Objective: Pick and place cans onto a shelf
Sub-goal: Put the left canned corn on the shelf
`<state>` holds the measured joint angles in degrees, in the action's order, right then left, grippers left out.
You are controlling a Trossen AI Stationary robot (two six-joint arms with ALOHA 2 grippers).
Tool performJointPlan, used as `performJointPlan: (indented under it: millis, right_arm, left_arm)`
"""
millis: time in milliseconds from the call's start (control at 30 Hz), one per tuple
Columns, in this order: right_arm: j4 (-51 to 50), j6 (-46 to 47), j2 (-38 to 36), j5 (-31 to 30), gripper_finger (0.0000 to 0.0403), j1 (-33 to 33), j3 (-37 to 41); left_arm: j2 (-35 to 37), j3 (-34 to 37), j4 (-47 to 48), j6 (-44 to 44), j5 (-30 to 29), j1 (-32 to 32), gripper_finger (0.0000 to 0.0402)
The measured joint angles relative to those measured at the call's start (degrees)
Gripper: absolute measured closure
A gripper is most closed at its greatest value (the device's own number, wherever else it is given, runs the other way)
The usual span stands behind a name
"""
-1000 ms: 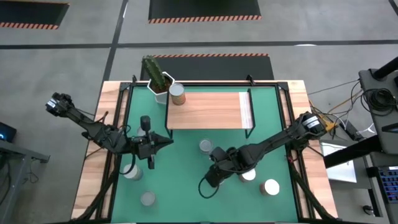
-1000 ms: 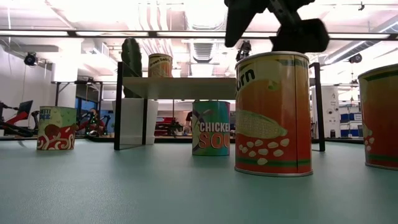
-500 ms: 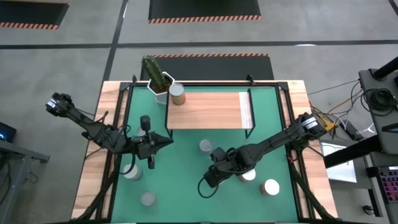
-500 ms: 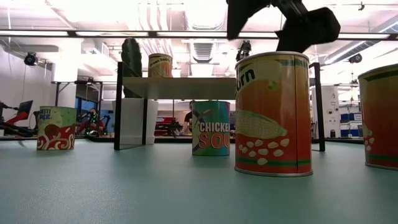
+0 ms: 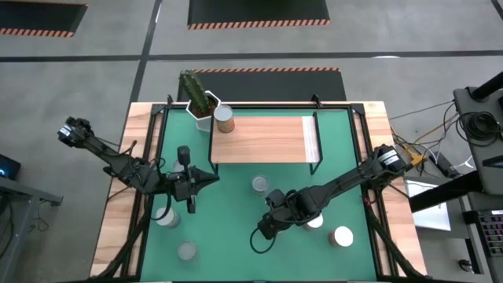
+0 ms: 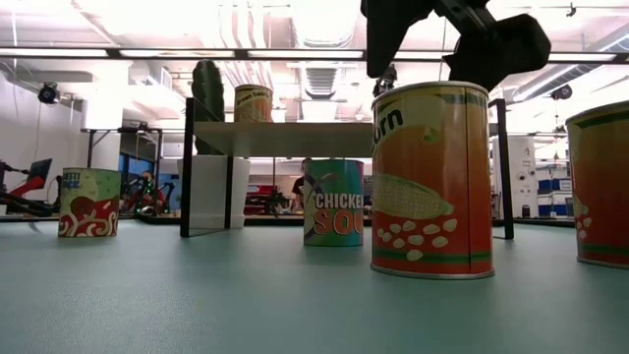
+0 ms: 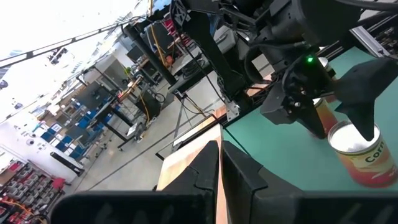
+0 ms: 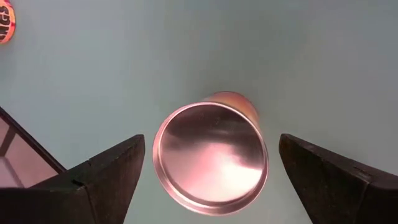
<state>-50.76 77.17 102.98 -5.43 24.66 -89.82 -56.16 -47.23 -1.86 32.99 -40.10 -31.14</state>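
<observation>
The corn can (image 6: 429,179) stands upright on the green mat (image 5: 228,236) at lower centre of the high view, well apart from the shelf (image 5: 263,139). I judge it rigid, smooth-sided and fairly heavy, best pinched across its sides below the rim. My right gripper (image 8: 206,163) hangs directly over it, fingers spread wide either side of the lid. My left gripper (image 5: 211,178) waits closed at centre left.

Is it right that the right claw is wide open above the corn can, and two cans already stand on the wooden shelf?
Not quite: only one can stands on the shelf, as the high view shows. The right gripper is indeed wide open above the corn can.
</observation>
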Motion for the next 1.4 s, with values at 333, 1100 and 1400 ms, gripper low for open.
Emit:
performJointPlan:
  millis: [333,1100,1400]
  right_arm:
    - [3.4,-2.1,3.5,1.0,0.0044,0.7,-0.1]
    - [-9.8,-10.0,3.1,-3.6,0.0068,1.0,-8.4]
    - [-7.9,-15.6,3.1,-1.9,0.0051,1.2,-9.2]
  left_arm:
    - [0.0,0.0,0.0,0.0,0.0,0.0,0.0402]
    - [0.0,0.0,0.0,0.3,0.0,0.0,0.0402]
    - [0.0,0.0,-0.1,0.5,0.0,0.0,0.0402]
